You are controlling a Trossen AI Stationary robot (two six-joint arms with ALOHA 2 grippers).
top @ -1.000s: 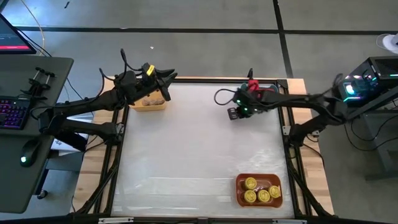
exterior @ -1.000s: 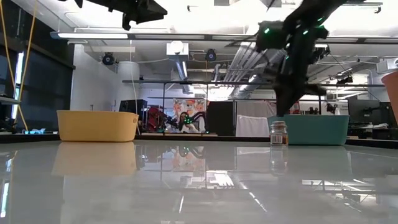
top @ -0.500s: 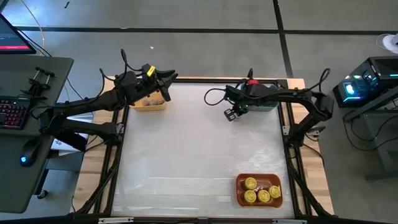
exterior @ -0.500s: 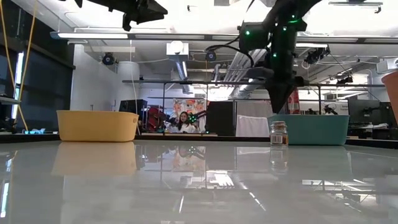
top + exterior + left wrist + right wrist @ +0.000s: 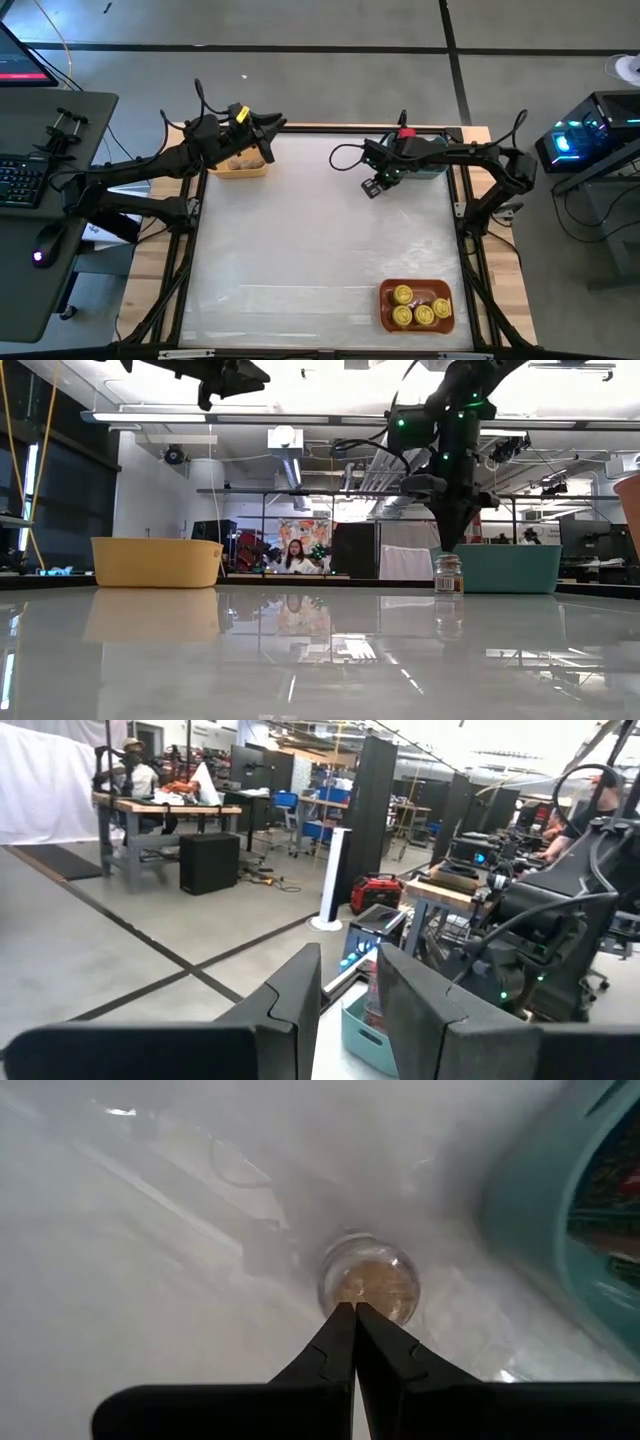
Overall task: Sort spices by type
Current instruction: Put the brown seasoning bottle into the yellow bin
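Note:
A small glass jar with tan-brown contents (image 5: 448, 573) stands upright on the white table, just in front of the teal bin (image 5: 505, 568). My right gripper (image 5: 449, 546) is shut and points down right over the jar's lid (image 5: 368, 1283). My left gripper (image 5: 350, 1010) is open with nothing between its fingers; it hangs high over the yellow bin (image 5: 240, 163) at the far left, which holds tan jars. Several yellow-lidded jars (image 5: 418, 306) sit in the orange bin (image 5: 386, 300). My right gripper's shut fingertips (image 5: 352, 1312) stand directly over the jar's lid, coming from above and pointing down. Whether they touch the lid I cannot tell. The jar stands upright on the table.
The teal bin (image 5: 432, 165) stands at the far right, close beside the jar, with something red inside (image 5: 612, 1188). The orange bin is at the near right corner. The wide middle of the table (image 5: 300, 240) is bare. People show in the room beyond.
My right gripper has rolled about its own axis and sunk a little toward the jar, staying shut. The right arm's elbow has swung in a little toward the table's far right corner. The jar has stayed where it was.

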